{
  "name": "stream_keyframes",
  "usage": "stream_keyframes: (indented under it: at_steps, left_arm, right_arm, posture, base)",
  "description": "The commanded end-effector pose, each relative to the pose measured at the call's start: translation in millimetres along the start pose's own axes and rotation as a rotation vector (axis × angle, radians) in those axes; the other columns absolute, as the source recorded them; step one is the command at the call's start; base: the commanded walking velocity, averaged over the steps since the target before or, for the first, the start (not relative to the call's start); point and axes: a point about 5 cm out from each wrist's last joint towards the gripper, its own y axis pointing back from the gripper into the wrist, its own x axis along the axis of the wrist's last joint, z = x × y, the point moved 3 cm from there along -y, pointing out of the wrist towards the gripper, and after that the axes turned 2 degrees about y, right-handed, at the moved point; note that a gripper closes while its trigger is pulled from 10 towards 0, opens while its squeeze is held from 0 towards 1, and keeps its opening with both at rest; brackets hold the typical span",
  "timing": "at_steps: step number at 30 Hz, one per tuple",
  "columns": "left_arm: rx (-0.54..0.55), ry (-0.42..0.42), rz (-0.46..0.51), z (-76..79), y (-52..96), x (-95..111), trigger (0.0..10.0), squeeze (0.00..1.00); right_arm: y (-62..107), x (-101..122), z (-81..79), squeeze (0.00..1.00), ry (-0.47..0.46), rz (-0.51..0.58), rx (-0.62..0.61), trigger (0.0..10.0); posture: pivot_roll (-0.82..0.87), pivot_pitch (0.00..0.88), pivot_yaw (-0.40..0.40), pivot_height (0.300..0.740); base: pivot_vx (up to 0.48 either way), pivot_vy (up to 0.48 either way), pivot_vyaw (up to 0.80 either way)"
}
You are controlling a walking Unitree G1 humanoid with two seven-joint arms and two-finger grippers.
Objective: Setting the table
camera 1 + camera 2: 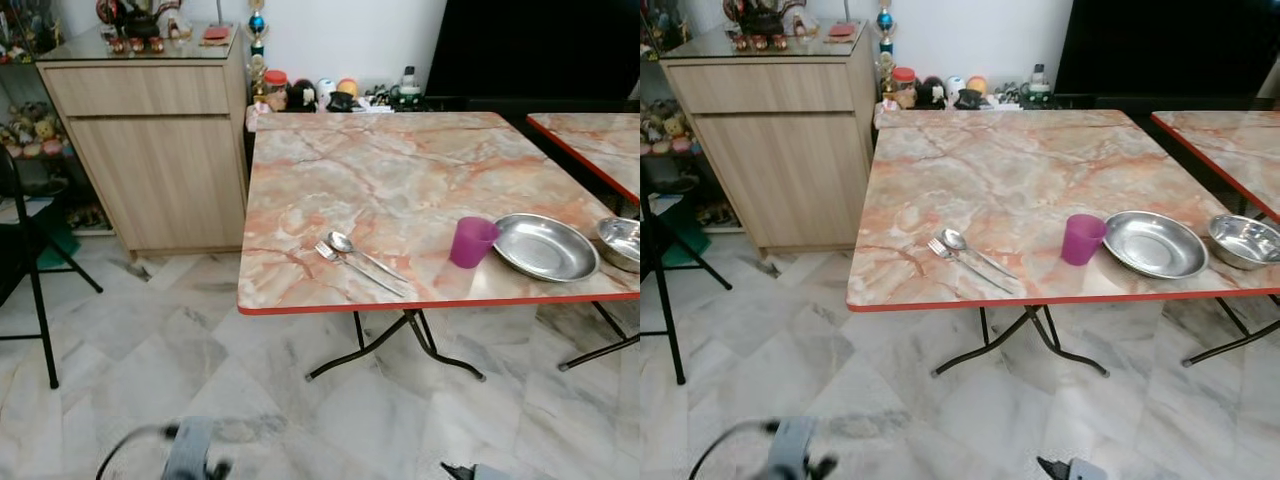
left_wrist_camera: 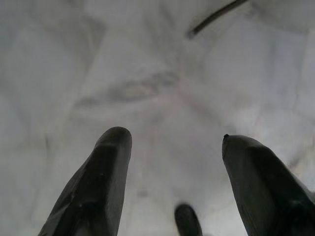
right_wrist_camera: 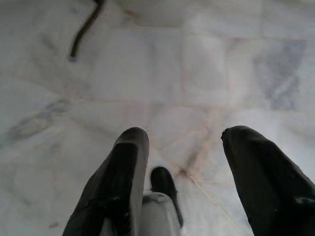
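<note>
I judge setting barely begun: steel spoon (image 1: 343,242) and fork (image 1: 328,251) touching, purple plastic cup (image 1: 471,241) beside shallow steel plate (image 1: 545,247) and steel bowl (image 1: 621,241) bunched near marble-patterned table (image 1: 370,170) front edge, while my left gripper (image 2: 174,152) and right gripper (image 3: 184,147) hang over the floor, jaws spread, empty.

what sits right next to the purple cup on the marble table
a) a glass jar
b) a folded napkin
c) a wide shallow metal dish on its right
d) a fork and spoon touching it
c: the purple cup stands near the table's front edge with the wide metal dish just to its right; the fork and spoon lie apart on its left.
</note>
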Motion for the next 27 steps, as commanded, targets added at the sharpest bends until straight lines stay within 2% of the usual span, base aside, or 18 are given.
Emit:
stream_keyframes:
  at_steps: [1,10,17,27]
  left_arm:
    - [-0.001,0.009,-0.080,-0.6,5.6,-26,10.0,0.00]
    - [-0.017,0.002,-0.088,2.7,4.9,-26,10.0,0.00]
    - [-0.016,0.012,-0.082,3.8,4.4,-25,10.0,0.00]
    - [0.001,0.032,-0.104,0.7,7.2,-34,10.0,0.00]
  right_arm:
    - [0.7,-1,3.5,0.00,-0.016,0.001,-0.011,10.0]
    - [1.4,-4,2.7,0.00,-0.023,-0.004,-0.004,10.0]
    - [1.0,-3,1.7,0.00,0.026,-0.004,0.013,10.0]
    - [-1.3,7,2.6,0.00,0.040,0.018,0.013,10.0]
  posture:
    - [-0.03,0.000,-0.009,0.740]
    - [-0.04,0.000,-0.004,0.740]
    - [-0.04,0.000,-0.009,0.740]
    - [-0.04,0.064,-0.033,0.740]
  base:
    - [0.000,-0.277,0.00]
    - [0.000,-0.277,0.00]
    - [0.000,-0.279,0.00]
    - [0.000,-0.279,0.00]
